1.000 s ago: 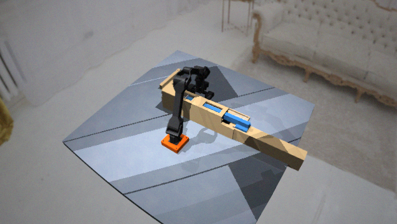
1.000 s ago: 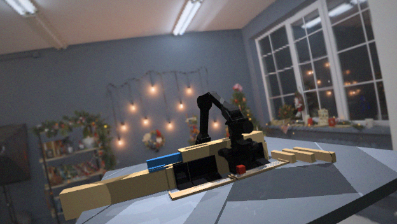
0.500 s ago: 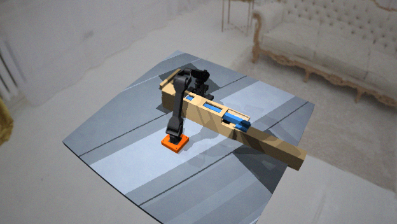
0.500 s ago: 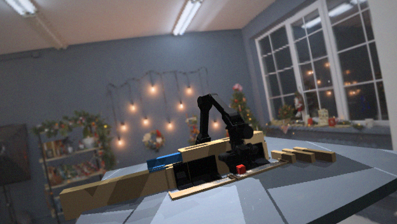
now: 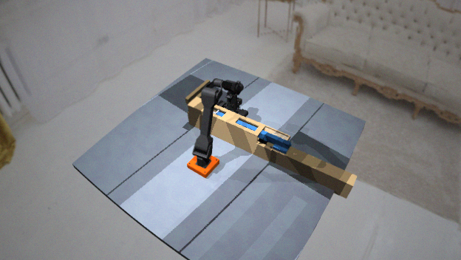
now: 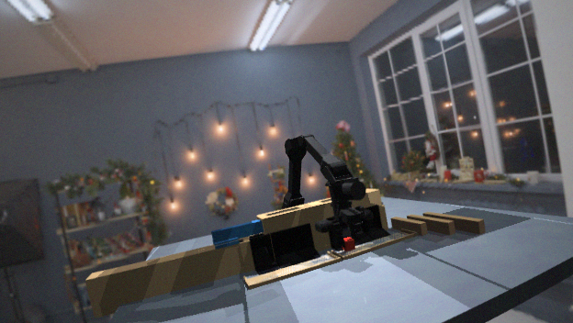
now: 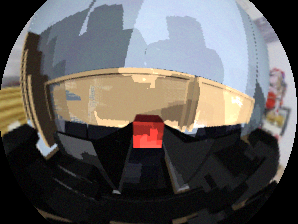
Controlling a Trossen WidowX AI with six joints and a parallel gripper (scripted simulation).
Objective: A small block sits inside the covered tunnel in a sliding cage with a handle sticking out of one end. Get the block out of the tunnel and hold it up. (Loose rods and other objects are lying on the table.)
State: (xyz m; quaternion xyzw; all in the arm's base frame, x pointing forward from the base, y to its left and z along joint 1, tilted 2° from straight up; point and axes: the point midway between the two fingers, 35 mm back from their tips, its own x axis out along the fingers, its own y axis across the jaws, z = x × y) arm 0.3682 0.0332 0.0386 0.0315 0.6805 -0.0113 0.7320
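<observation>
Table [image 5: 155, 207] [image 6: 367, 289] [image 7: 150, 35]: three wooden rods [image 5: 197, 91] [image 6: 432, 225] [image 7: 36, 95], one red block [image 6: 349, 243] [image 7: 148, 135] between one gripper's [image 5: 236, 109] [image 6: 347, 239] [image 7: 148, 131] fingers.

And here's the room: pale walls and a pale floor [image 5: 55, 207] from the top view, with a cream tufted sofa [image 5: 343, 42] on carved wooden legs over at the upper right, and a thin-legged side table [image 5: 266, 27] near its arm. Over to the exterior view, a blue-grey wall [image 6: 138, 87] strung with glowing bulbs [image 6: 220, 128], a wreath [image 6: 221, 202] below them! Garland drapes a shelf unit [image 6: 103, 224]. Tube lights [image 6: 270, 25] blaze on the ceiling [image 6: 161, 27]; dark panes fill a big white-framed window [image 6: 483, 87], its sill [image 6: 459, 184] dressed with festive ornaments.
</observation>
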